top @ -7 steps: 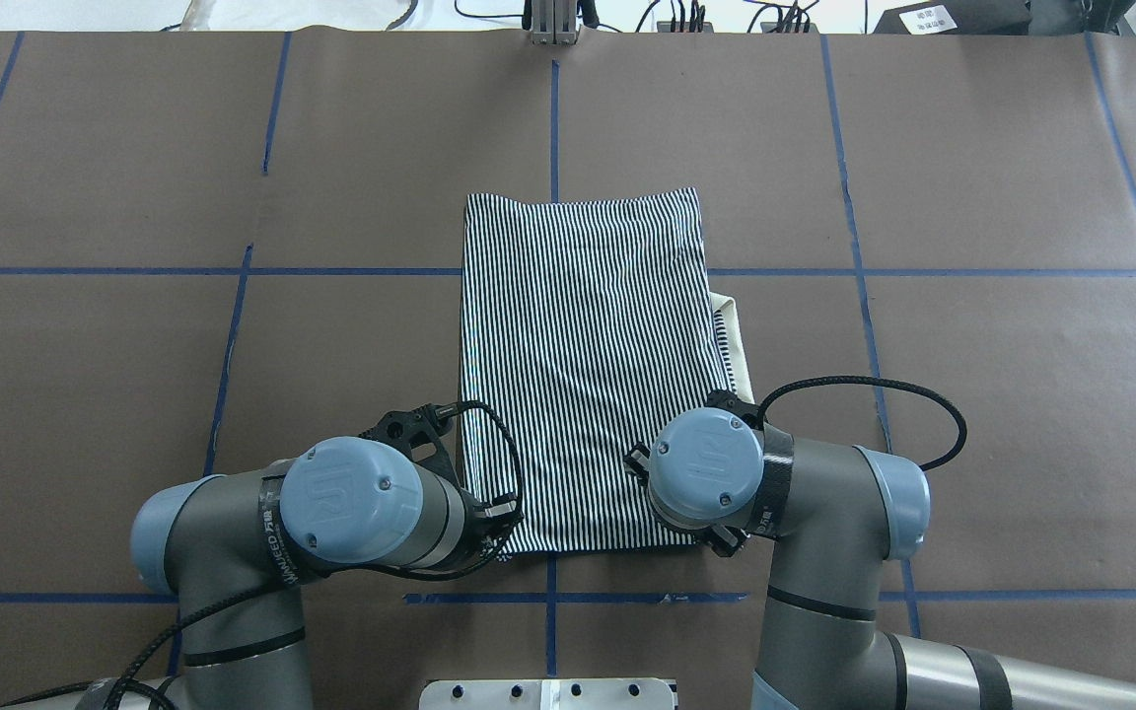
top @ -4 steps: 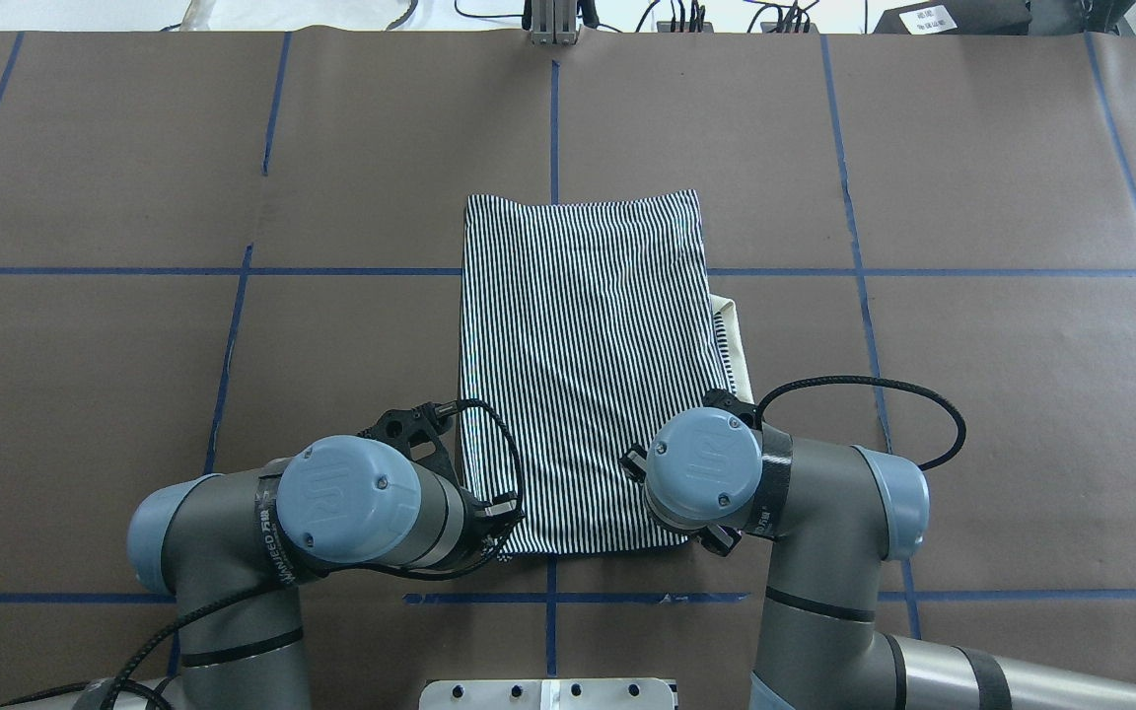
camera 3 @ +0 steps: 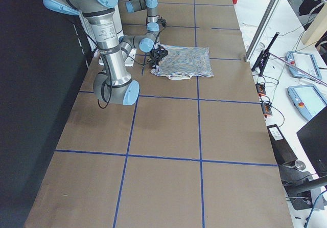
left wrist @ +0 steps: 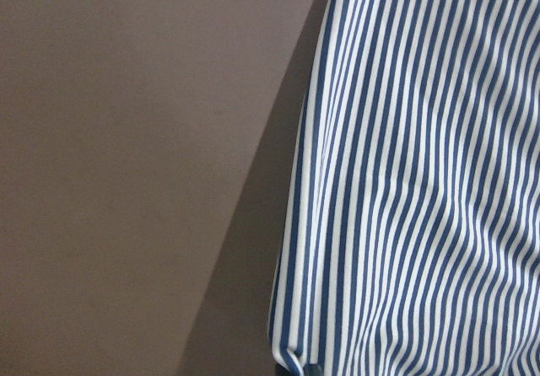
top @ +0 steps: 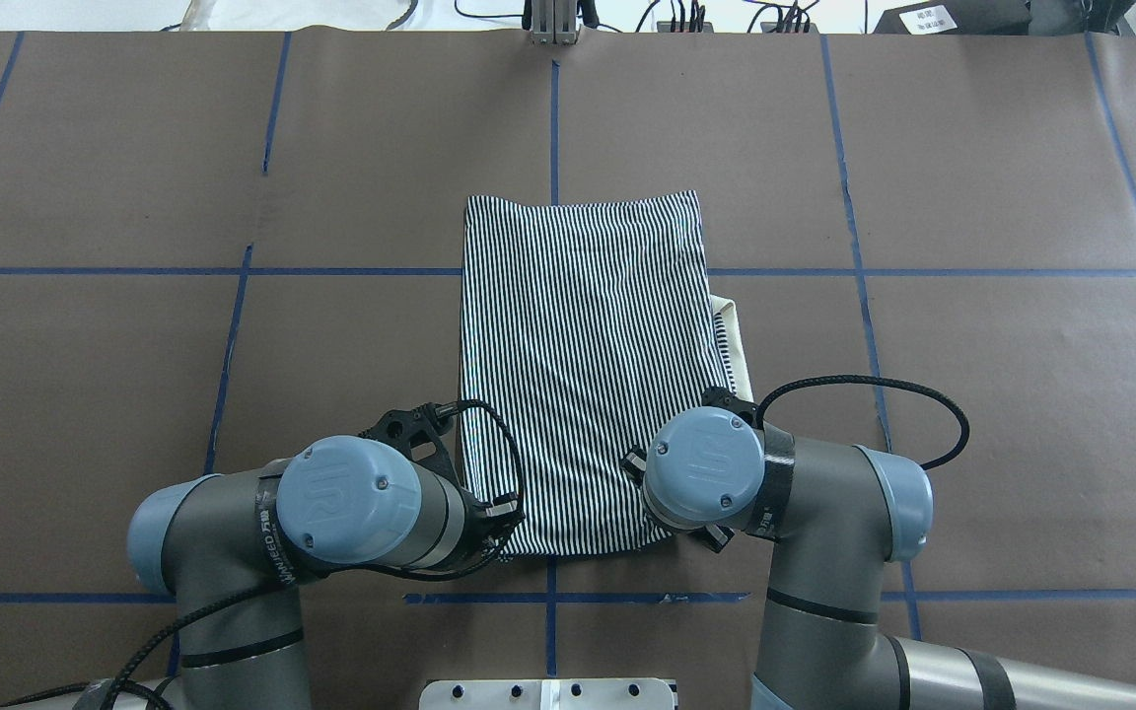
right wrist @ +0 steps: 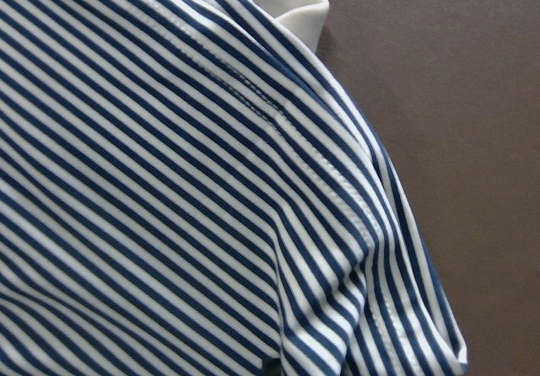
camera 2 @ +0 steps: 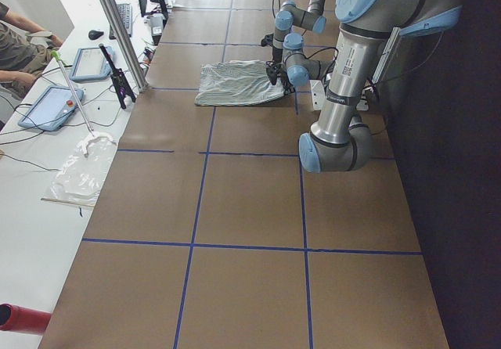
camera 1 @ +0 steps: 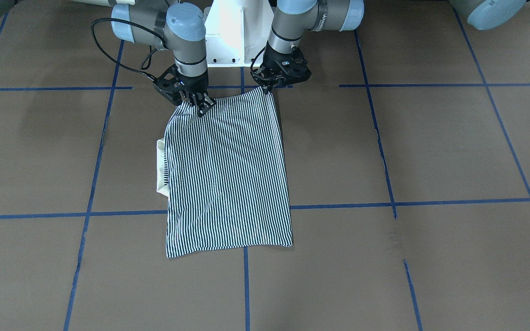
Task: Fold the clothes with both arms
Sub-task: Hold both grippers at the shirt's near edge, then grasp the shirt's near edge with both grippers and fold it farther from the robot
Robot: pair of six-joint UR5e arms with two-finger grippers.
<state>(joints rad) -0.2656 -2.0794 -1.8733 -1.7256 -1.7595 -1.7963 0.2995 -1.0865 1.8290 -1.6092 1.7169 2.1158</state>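
One brown-papered table (top: pixel 923 148) crossed by blue tape lines. Two arms, the left arm (top: pixel 233 532) and the right arm (top: pixel 824 493), reach over its near middle. There lies one striped polo shirt (top: pixel 588 345), folded to a rectangle, its long axis running near to far. The left gripper (camera 1: pixel 267 89) pinches the shirt's near left corner and the right gripper (camera 1: pixel 200 105) is closing on its near right corner. One cream collar (camera 1: pixel 160 170) pokes out on the right.

The table (top: pixel 972 148) carries a striped polo shirt (top: pixel 578 375).
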